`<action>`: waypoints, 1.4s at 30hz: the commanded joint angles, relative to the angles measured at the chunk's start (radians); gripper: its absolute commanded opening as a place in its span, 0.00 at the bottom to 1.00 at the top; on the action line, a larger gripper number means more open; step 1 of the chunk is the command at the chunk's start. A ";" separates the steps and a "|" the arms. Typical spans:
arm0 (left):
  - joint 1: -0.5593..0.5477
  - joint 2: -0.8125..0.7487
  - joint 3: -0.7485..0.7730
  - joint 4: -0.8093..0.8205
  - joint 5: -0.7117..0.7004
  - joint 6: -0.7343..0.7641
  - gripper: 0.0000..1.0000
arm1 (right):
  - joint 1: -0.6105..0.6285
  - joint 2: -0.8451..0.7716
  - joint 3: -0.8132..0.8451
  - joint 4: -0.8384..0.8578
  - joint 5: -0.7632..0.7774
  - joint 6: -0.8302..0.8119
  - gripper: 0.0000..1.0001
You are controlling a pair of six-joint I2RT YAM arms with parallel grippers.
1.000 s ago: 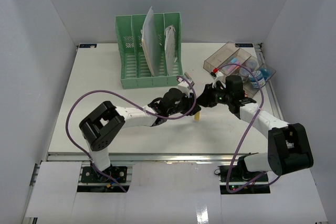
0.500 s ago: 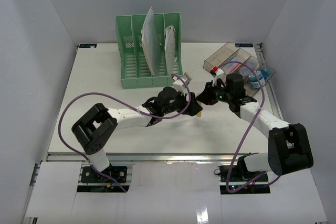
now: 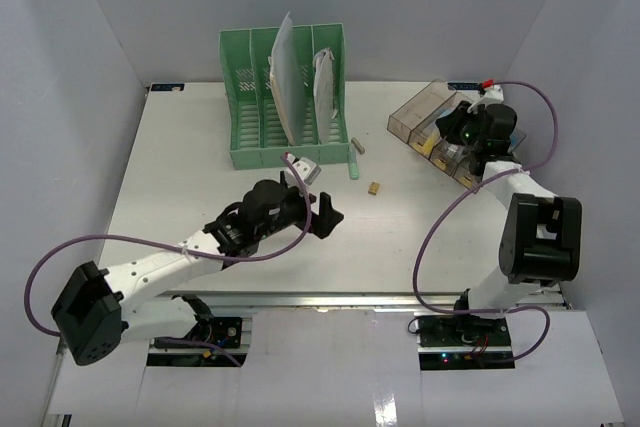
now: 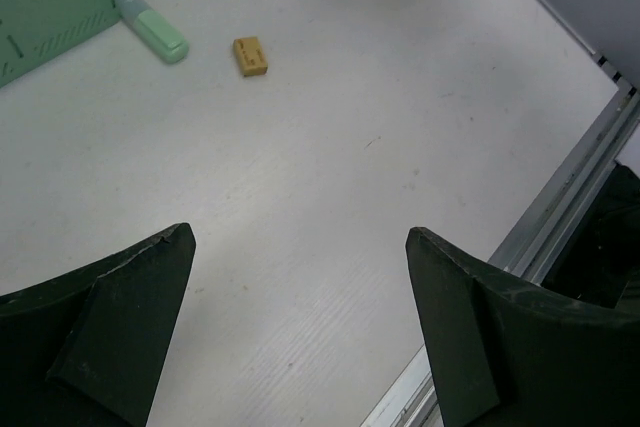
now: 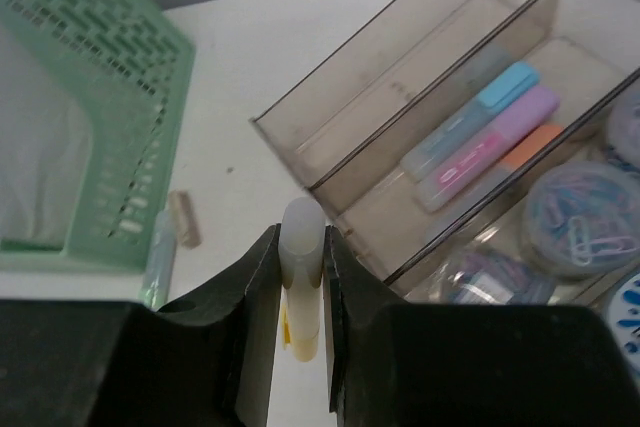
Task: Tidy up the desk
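Observation:
The white desk (image 3: 200,167) carries a green file rack (image 3: 285,97) at the back and a clear brown tray (image 3: 415,112) at the back right. My right gripper (image 3: 452,137) hovers at the tray's near left corner. It is shut on a yellow highlighter (image 5: 302,247) with a pale cap, standing between the jaws (image 5: 300,237). My left gripper (image 3: 325,219) is open and holds nothing, high over the bare middle of the desk; its jaws (image 4: 298,242) stand wide apart.
A green highlighter (image 3: 354,159) lies beside the rack's right end, a small beige piece (image 3: 359,147) by it and a small yellow block (image 3: 374,188) nearer. The tray (image 5: 330,82) holds highlighters (image 5: 470,112) and paper clips (image 5: 580,217). A metal rail (image 4: 560,217) edges the front.
My left gripper opened, let go of the yellow highlighter and drew back toward the near left. My right gripper carried the highlighter from mid-desk to the tray.

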 commanded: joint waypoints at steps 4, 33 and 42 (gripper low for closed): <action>0.004 -0.122 -0.101 -0.080 -0.085 -0.015 0.98 | -0.042 0.206 0.212 0.208 0.126 0.062 0.08; 0.007 -0.160 -0.043 -0.226 -0.157 -0.024 0.98 | 0.116 0.057 0.147 -0.145 -0.221 -0.469 0.83; 0.006 -0.282 -0.108 -0.271 -0.188 -0.060 0.98 | 0.420 0.268 0.310 -0.378 0.031 -0.423 0.85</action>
